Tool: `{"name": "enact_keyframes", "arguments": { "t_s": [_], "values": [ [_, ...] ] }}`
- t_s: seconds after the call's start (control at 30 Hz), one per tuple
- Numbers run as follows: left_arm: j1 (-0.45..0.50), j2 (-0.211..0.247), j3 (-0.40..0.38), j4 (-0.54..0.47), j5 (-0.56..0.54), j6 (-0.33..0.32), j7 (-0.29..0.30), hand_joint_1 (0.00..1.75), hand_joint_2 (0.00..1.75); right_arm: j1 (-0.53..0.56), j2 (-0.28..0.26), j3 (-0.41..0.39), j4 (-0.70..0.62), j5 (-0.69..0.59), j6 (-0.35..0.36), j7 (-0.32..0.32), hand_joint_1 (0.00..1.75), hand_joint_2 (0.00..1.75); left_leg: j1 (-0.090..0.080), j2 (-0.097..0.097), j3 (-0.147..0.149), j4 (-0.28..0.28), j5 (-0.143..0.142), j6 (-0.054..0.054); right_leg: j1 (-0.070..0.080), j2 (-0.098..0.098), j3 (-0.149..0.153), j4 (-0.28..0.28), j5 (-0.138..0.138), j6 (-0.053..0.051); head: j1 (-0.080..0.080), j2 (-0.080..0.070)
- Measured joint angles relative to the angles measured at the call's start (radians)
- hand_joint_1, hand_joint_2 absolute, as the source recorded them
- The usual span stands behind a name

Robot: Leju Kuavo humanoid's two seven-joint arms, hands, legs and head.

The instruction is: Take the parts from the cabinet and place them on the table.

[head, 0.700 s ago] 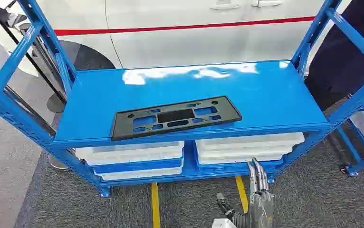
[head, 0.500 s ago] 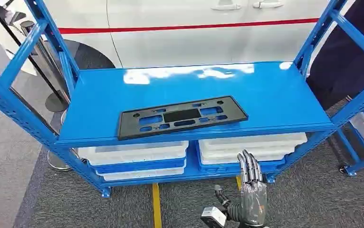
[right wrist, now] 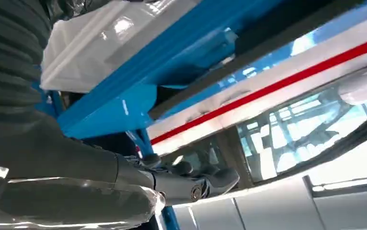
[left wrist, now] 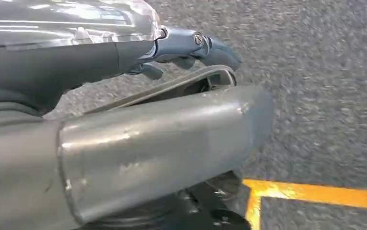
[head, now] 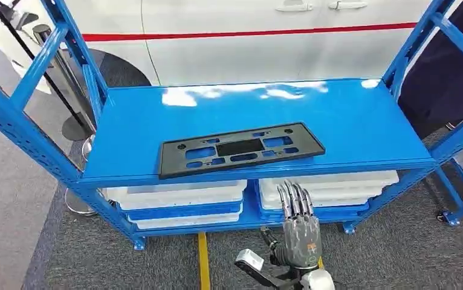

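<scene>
Head view: flat black rectangular plastic plate with cutouts sitting untouched near the front edge of the blue metal shelf. Right hand below that edge, empty, fingers straight and apart. Left hand hanging by the grey carpet; grip unclear. Basically nothing done yet.

Car workshop or assembly floor: blue steel shelving rack, white parts trays, white car body behind, yellow floor marking on grey carpet.
</scene>
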Motion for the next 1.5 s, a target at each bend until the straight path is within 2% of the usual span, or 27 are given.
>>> {"name": "enact_keyframes", "arguments": {
  "t_s": [0.03,0.07,0.1,0.17,0.23,0.3,0.37,0.43,0.5,0.53,0.6,0.63,0.7,0.73,0.77,0.8,0.9,0.97,1.0,1.1,1.13,1.23,1.27,1.3,1.4,1.47,1.5],
  "values": [
    [-0.007,0.01,0.001,0.0,0.001,-0.018,0.01,0.0,0.0,-0.003,0.0,0.007,0.005,0.001,0.0,0.005,0.0,1.75,-0.002,0.001,0.008,-0.005,-0.003,-0.005,-0.002,0.001,0.007,-0.013,0.0,-0.002,-0.001,0.0],
    [-0.011,0.026,0.002,0.001,0.001,-0.035,0.018,0.0,0.0,-0.005,0.001,0.015,0.008,0.002,-0.002,0.009,0.0,1.75,-0.001,0.0,0.016,0.002,-0.008,-0.012,-0.019,-0.002,0.031,-0.031,0.006,0.001,-0.001,0.0],
    [-0.014,0.034,0.004,0.001,0.001,-0.047,0.021,0.0,0.0,-0.01,0.001,0.025,0.013,0.002,-0.003,0.01,0.0,1.75,-0.001,0.0,0.001,0.038,-0.017,-0.021,-0.019,0.0,0.047,-0.043,0.003,-0.003,-0.004,0.0],
    [-0.02,0.05,0.006,0.002,0.002,-0.062,0.029,0.0,0.0,-0.015,0.0,0.039,0.02,-0.001,-0.004,0.017,0.0,1.75,0.006,0.0,-0.092,0.188,-0.071,-0.034,-0.019,-0.006,0.066,-0.047,-0.009,-0.008,-0.005,0.0],
    [-0.018,0.066,0.006,0.003,0.002,-0.069,0.032,0.0,0.0,-0.017,-0.001,0.049,0.029,-0.006,-0.005,0.017,0.0,1.75,0.015,0.001,-0.186,0.308,-0.081,-0.044,-0.021,-0.007,0.086,-0.047,-0.03,-0.005,-0.005,0.0],
    [-0.014,0.076,0.006,0.004,0.002,-0.075,0.037,0.0,0.0,-0.019,-0.002,0.056,0.034,-0.011,-0.005,0.017,0.0,1.75,0.02,0.001,-0.196,0.25,0.006,-0.05,-0.025,-0.004,0.117,-0.047,-0.054,0.002,-0.005,0.0],
    [-0.014,0.082,0.006,0.009,0.002,-0.077,0.042,0.0,0.0,-0.025,-0.003,0.063,0.039,-0.013,-0.005,0.017,0.0,1.75,0.024,0.005,-0.142,0.076,0.136,-0.054,-0.032,-0.004,0.153,-0.047,-0.084,0.014,-0.005,0.0],
    [-0.012,0.086,0.006,0.01,0.002,-0.079,0.044,0.0,0.0,-0.036,-0.006,0.074,0.046,-0.014,-0.005,0.02,0.0,1.75,0.014,0.006,-0.113,0.037,0.107,-0.044,-0.026,-0.002,0.16,-0.042,-0.107,0.032,-0.006,0.0],
    [-0.017,0.088,0.006,0.012,0.002,-0.08,0.047,0.0,0.0,-0.043,-0.007,0.082,0.048,-0.013,-0.007,0.024,0.0,1.75,0.012,0.004,-0.113,0.039,0.085,-0.019,-0.025,-0.004,0.174,-0.049,-0.105,0.039,-0.006,0.0],
    [-0.017,0.089,0.006,0.013,0.002,-0.08,0.048,0.0,0.0,-0.047,-0.009,0.088,0.049,-0.013,-0.007,0.028,0.0,1.75,0.012,0.002,-0.108,0.036,0.08,-0.011,-0.027,-0.003,0.163,-0.029,-0.091,0.048,-0.007,0.0],
    [-0.018,0.09,0.006,0.017,0.002,-0.078,0.053,0.0,0.0,-0.055,-0.011,0.097,0.051,-0.013,-0.008,0.037,0.0,1.75,0.018,0.0,-0.079,0.019,0.07,0.005,-0.028,-0.001,0.099,0.094,-0.061,0.056,-0.006,0.0],
    [-0.019,0.091,0.006,0.019,0.002,-0.077,0.054,0.0,0.0,-0.057,-0.013,0.1,0.053,-0.013,-0.008,0.039,0.0,1.75,0.018,0.0,-0.067,0.014,0.064,0.012,-0.028,-0.001,0.054,0.158,-0.075,0.057,-0.006,0.0],
    [-0.02,0.093,0.006,0.02,0.002,-0.076,0.062,0.0,0.0,-0.06,-0.014,0.104,0.057,-0.013,-0.008,0.047,0.0,1.75,0.016,-0.003,-0.049,0.011,0.05,0.014,-0.027,-0.001,-0.041,0.263,-0.148,0.057,-0.006,0.0],
    [-0.019,0.093,0.006,0.02,0.002,-0.074,0.064,0.0,0.0,-0.062,-0.015,0.106,0.06,-0.013,-0.008,0.05,0.0,1.75,0.015,-0.004,-0.038,0.011,0.042,0.015,-0.026,-0.001,-0.077,0.285,-0.182,0.055,-0.005,0.0],
    [-0.019,0.094,0.006,0.02,0.002,-0.069,0.065,0.0,0.0,-0.063,-0.015,0.106,0.062,-0.009,-0.008,0.054,0.0,1.75,0.014,-0.006,-0.026,0.011,0.033,0.016,-0.025,-0.001,-0.098,0.279,-0.185,0.053,-0.006,0.0],
    [-0.019,0.094,0.005,0.02,0.002,-0.067,0.066,0.0,0.0,-0.064,-0.015,0.108,0.063,-0.005,-0.008,0.057,0.0,1.75,0.012,-0.009,-0.013,0.011,0.025,0.015,-0.024,-0.001,-0.101,0.246,-0.157,0.048,-0.005,0.0],
    [-0.018,0.093,0.001,0.02,0.002,-0.06,0.067,0.0,0.0,-0.068,-0.016,0.111,0.064,0.018,-0.008,0.068,0.0,1.75,0.008,-0.011,0.014,0.007,0.003,0.012,-0.005,0.0,-0.061,0.027,0.063,0.008,-0.005,0.0],
    [-0.024,0.094,-0.011,0.02,0.001,-0.052,0.076,0.0,0.0,-0.072,-0.018,0.113,0.068,0.038,-0.008,0.083,0.0,1.75,0.008,-0.014,0.013,0.011,-0.006,-0.002,0.006,0.005,-0.068,0.013,0.04,-0.007,-0.002,0.0],
    [-0.023,0.095,-0.021,0.02,0.001,-0.046,0.09,0.0,0.0,-0.075,-0.018,0.119,0.071,0.043,-0.008,0.091,0.0,1.75,0.008,-0.013,0.021,0.015,-0.005,-0.009,0.006,0.007,-0.066,0.011,0.059,-0.004,-0.004,0.0],
    [-0.025,0.104,-0.04,0.022,0.001,-0.036,0.104,0.0,0.0,-0.088,-0.019,0.132,0.077,0.073,-0.008,0.131,0.0,1.75,0.008,-0.009,0.024,0.038,-0.023,-0.025,-0.007,0.006,-0.035,-0.015,0.057,-0.01,-0.003,0.0],
    [-0.027,0.104,-0.047,0.022,0.001,-0.037,0.108,0.0,0.0,-0.094,-0.021,0.14,0.08,0.078,-0.008,0.156,0.0,1.75,0.009,-0.007,0.005,0.075,-0.05,-0.029,-0.009,0.005,-0.032,-0.017,0.056,-0.014,-0.005,0.0],
    [-0.029,0.115,-0.073,0.023,0.002,-0.045,0.115,0.0,0.0,-0.118,-0.036,0.181,0.098,0.101,-0.008,0.248,0.0,1.75,0.018,-0.004,-0.105,0.273,-0.146,-0.044,-0.009,0.003,-0.033,-0.015,0.053,-0.017,-0.005,0.0],
    [-0.028,0.119,-0.078,0.023,0.002,-0.045,0.115,0.0,0.0,-0.124,-0.04,0.191,0.105,0.11,-0.008,0.261,0.0,1.75,0.02,-0.003,-0.12,0.291,-0.14,-0.047,-0.009,0.005,-0.033,-0.012,0.051,-0.016,-0.005,0.0],
    [-0.028,0.122,-0.083,0.023,0.002,-0.045,0.116,0.0,0.0,-0.129,-0.045,0.201,0.112,0.125,-0.008,0.281,0.0,1.75,0.021,-0.003,-0.111,0.259,-0.108,-0.051,-0.011,0.006,-0.032,-0.009,0.048,-0.013,-0.005,0.0],
    [-0.029,0.13,-0.095,0.026,0.002,-0.045,0.116,0.0,0.0,-0.14,-0.057,0.231,0.127,0.131,-0.008,0.315,0.0,1.75,0.025,-0.002,-0.018,0.021,0.024,-0.048,-0.015,0.008,-0.028,0.004,0.038,-0.001,-0.005,0.0],
    [-0.032,0.132,-0.096,0.027,0.002,-0.047,0.116,0.0,0.0,-0.143,-0.068,0.252,0.137,0.12,-0.008,0.327,0.0,1.75,0.013,-0.001,-0.026,0.02,-0.028,-0.035,-0.013,0.008,-0.033,0.007,0.037,0.011,-0.005,0.0],
    [-0.03,0.133,-0.097,0.027,0.002,-0.048,0.116,0.0,0.0,-0.142,-0.073,0.259,0.14,0.118,-0.008,0.331,0.0,1.75,0.013,-0.001,-0.024,0.018,0.011,-0.027,-0.013,0.008,-0.033,0.008,0.034,0.018,-0.005,0.0]
  ]
}}
